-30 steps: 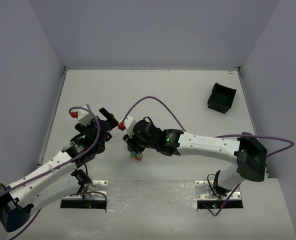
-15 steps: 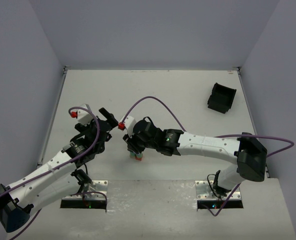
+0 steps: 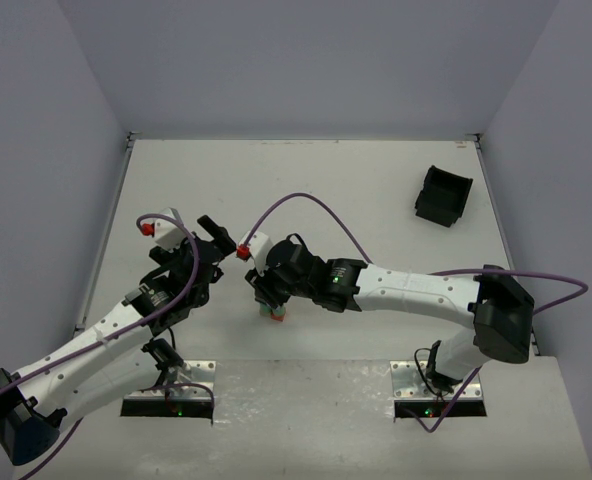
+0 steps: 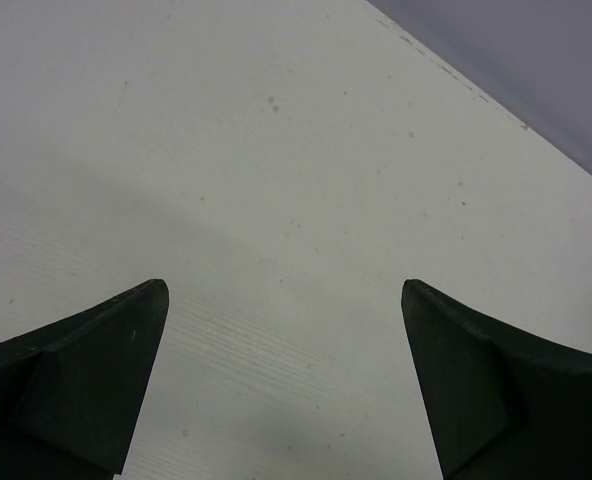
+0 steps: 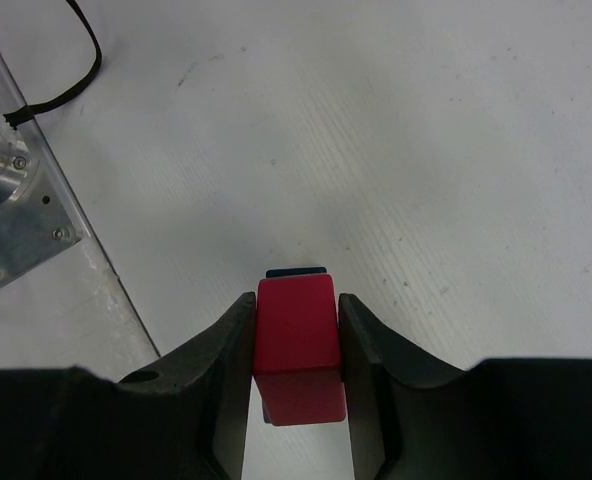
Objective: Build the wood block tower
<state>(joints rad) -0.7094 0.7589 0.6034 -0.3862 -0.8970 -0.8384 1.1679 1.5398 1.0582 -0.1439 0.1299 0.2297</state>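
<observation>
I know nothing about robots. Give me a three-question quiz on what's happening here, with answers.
1. True or false: the left gripper holds a block.
2. The right gripper hangs over the tower. The held block is: A green, B red, C yellow.
3. Fill in: the block underneath, just peeking out, is ___.
Key: 1 false, its jaws stand open with nothing between them; 2 B; 3 blue.
</observation>
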